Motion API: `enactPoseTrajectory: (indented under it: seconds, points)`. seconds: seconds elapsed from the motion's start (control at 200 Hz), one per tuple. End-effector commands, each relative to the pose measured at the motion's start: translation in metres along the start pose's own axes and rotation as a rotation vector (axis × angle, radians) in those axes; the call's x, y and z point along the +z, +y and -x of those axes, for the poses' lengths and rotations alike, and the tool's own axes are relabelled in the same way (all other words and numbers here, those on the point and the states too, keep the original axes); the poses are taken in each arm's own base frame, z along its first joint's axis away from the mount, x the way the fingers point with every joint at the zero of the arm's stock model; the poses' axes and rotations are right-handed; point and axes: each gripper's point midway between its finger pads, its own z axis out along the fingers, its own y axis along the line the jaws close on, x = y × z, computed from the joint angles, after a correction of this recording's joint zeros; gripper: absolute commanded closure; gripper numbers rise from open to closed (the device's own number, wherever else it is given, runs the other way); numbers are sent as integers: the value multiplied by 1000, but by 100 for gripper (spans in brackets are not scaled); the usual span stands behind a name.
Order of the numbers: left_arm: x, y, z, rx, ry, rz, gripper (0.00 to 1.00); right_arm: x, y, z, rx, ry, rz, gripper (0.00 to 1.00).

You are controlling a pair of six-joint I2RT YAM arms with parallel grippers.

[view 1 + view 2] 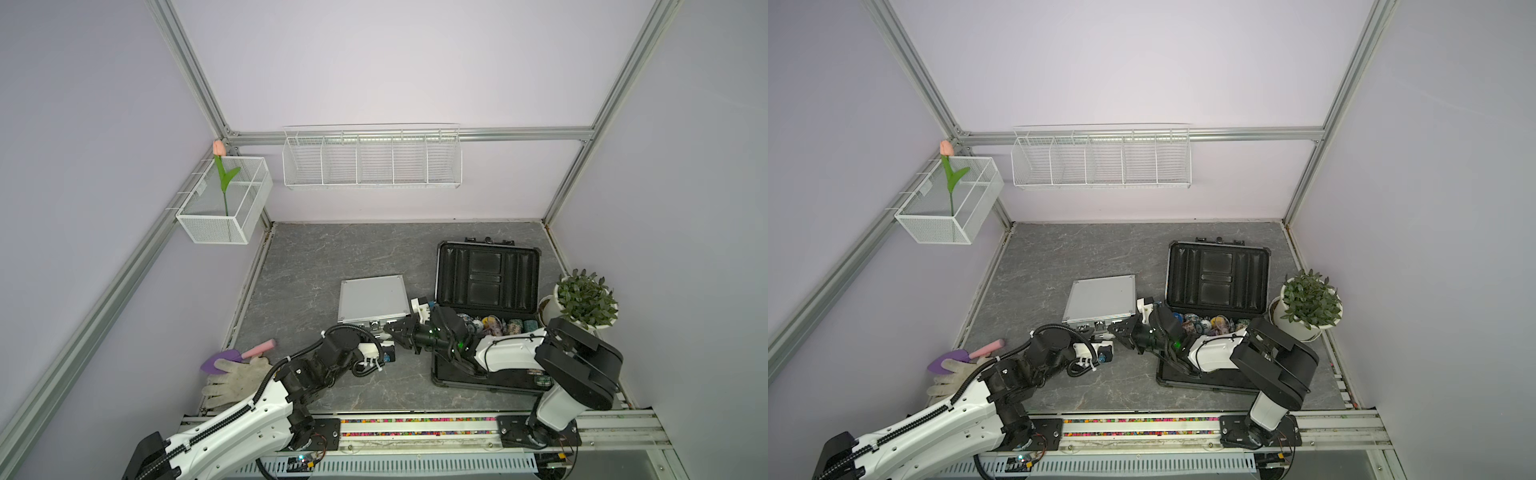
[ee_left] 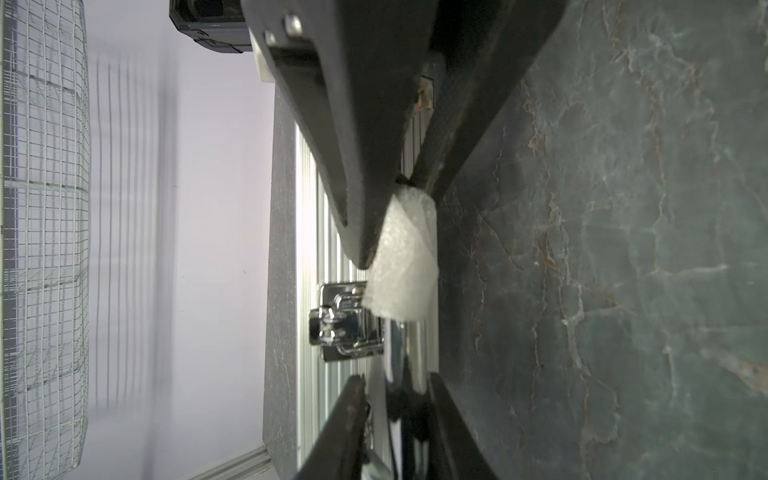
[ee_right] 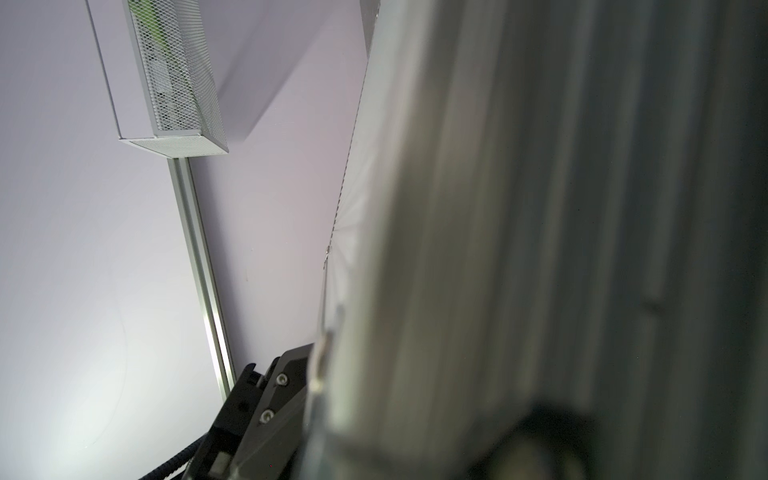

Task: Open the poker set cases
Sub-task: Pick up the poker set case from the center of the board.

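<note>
Here, your left gripper (image 2: 361,321) stands apart around the slick chrome latch (image 2: 345,328) of the silver case (image 1: 372,297) and may skid off, while your right gripper (image 1: 392,330) sits pinched together.

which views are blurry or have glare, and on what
Right wrist view: the silver case sits so close that it fills much of the frame, badly out of focus, while the mesh basket behind it stays fairly sharp. Left wrist view: hard glare on the chrome latch, but the wire basket is fairly sharp. Both top views: even, soft light, no glare.
</note>
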Motion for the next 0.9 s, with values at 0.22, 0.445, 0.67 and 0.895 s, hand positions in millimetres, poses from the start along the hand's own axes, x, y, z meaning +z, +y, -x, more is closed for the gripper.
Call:
enactPoseTrajectory:
  seconds: [0.22,0.445,0.67,0.895]
  points:
    - [-1,4,0,12,-5,29,67,-7,46,-12,81,47,165,93]
    - [-1,5,-3,17,10,44,67,-12,52,-13,79,45,182,93]
    - [0,10,-5,19,27,72,67,-17,53,-13,125,47,225,93]
    - [-1,14,-4,13,26,86,74,-17,55,-16,152,53,252,93]
